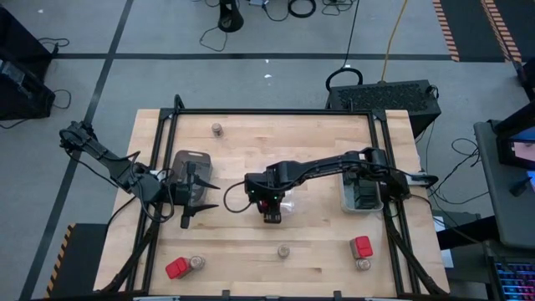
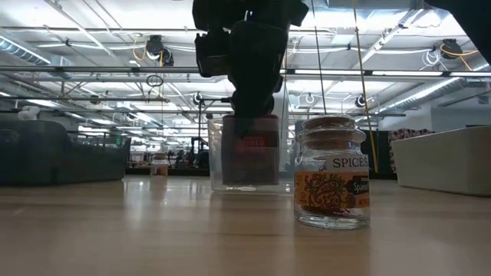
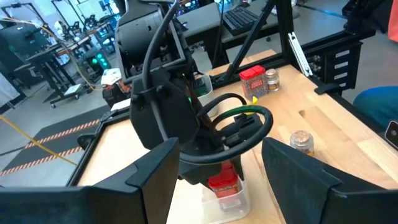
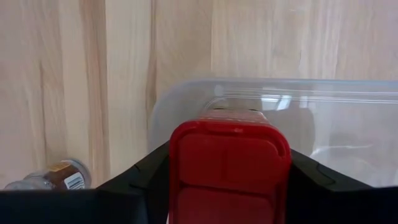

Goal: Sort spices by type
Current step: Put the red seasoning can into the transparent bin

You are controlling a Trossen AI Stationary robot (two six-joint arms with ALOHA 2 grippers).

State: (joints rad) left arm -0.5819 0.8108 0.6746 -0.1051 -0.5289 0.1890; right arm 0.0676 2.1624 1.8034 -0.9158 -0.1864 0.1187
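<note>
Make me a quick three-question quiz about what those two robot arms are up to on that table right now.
1. True or false: the right hand holds a red box.
2. What lies under that box? A) a clear tray B) a black box C) a jar
3. Which hand hangs open, holding nothing?

Key: 1 true. 2 A, the clear tray. 3 the left hand.

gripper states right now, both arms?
Left gripper: open, empty, waiting beside the grey tray.
Right gripper: shut on a red spice box, over the clear tray at mid-table.
</note>
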